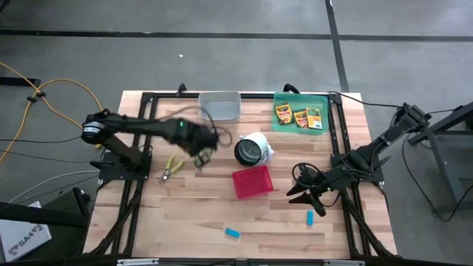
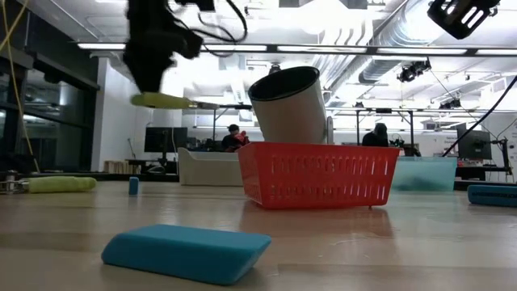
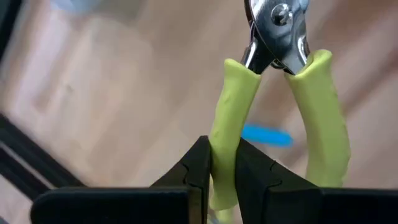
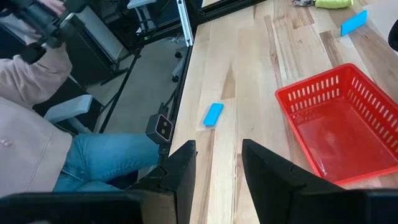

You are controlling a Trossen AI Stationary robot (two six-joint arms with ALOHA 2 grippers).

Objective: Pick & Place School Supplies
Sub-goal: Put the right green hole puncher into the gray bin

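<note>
A red basket (image 1: 253, 182) is seen near the middle of the wooden bench (image 1: 185, 214); a white cylinder (image 1: 253, 148) with a dark opening is lying just behind it; a grey bin (image 1: 220, 106) and a green tray (image 1: 321, 101) are set along the far edge; a seated person (image 4: 37, 124) is seen beside the bench.

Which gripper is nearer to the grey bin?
Left. The left gripper, holding pliers, is just in front of the grey bin. The right gripper waits far across the table, past the red basket.
</note>
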